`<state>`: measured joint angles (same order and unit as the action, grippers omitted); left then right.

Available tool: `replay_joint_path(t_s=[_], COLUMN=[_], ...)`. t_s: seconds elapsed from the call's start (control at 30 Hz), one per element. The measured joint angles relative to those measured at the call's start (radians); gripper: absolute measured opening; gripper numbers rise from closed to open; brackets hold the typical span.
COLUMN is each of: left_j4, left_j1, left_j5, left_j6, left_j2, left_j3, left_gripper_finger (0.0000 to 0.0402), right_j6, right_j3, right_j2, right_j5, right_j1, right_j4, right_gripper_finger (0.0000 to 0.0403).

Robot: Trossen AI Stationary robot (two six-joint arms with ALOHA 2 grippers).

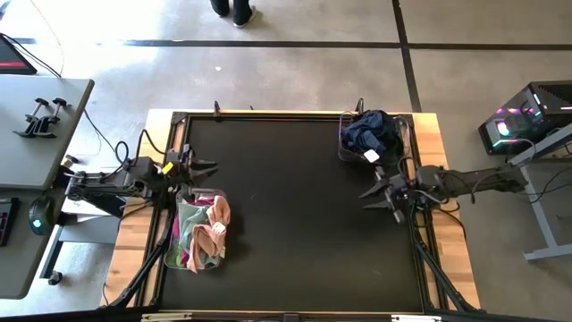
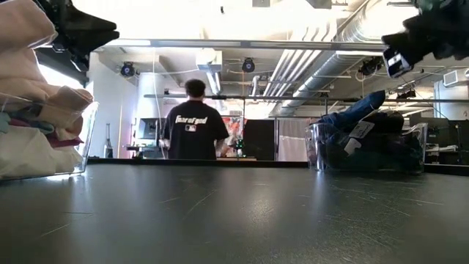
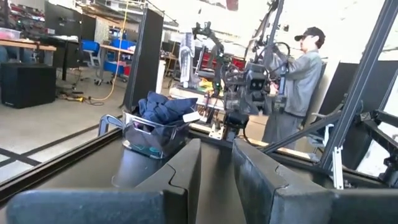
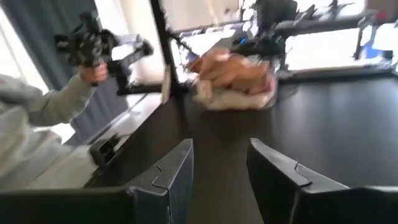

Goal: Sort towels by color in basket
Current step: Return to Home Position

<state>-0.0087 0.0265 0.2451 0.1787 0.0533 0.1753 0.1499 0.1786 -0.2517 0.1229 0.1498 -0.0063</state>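
**Both claws apart over the mat; towels lie in two bins**

The left gripper (image 1: pixel 206 168) hangs at the left edge of the black mat (image 1: pixel 295 224) with its fingers spread. Its wrist view shows bare mat in the gap. The pale towels (image 1: pixel 213 231) are heaped in a clear bin (image 1: pixel 172 255) just beside this claw, below it in the high view and not touching it (pink on top, a streak of magenta lower down).

The right gripper (image 1: pixel 370 199) hangs over the right side of the mat, fingers likewise apart. The dark towels (image 1: pixel 368 132), navy and black, are piled in a second clear bin (image 3: pixel 149 140) at the mat's far right corner. They are near this claw but clear of it. A white tag (image 1: pixel 372 156) hangs on the side of the pile facing the claw. In the low view the dark pile rises above the bin's rim.

Beyond the table, a person in a black shirt (image 2: pixel 194 126) stands with their back to the low camera.
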Motion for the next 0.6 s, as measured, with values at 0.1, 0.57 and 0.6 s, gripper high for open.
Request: replay_joint_path(t_s=[0.1,0.57,0.6], left_j4=[-0.008,-0.089,-0.096], left_j1=[0.0,0.001,0.001], left_j5=[0.0,0.0,0.0], left_j6=[-0.005,-0.019,-0.026], left_j2=[-0.004,0.001,0.001], left_j3=[0.0,0.0,0.0], left_gripper_finger=[0.0078,0.0078,0.0078], right_j6=[-0.042,-0.06,-0.061], right_j3=[0.019,0.006,-0.009], right_j2=[0.059,0.223,0.223], right_j5=[0.016,0.042,0.042], right_j1=[-0.032,-0.103,-0.103], right_j4=[-0.025,-0.062,-0.042], right_gripper_finger=[0.0142,0.0005,0.0006])
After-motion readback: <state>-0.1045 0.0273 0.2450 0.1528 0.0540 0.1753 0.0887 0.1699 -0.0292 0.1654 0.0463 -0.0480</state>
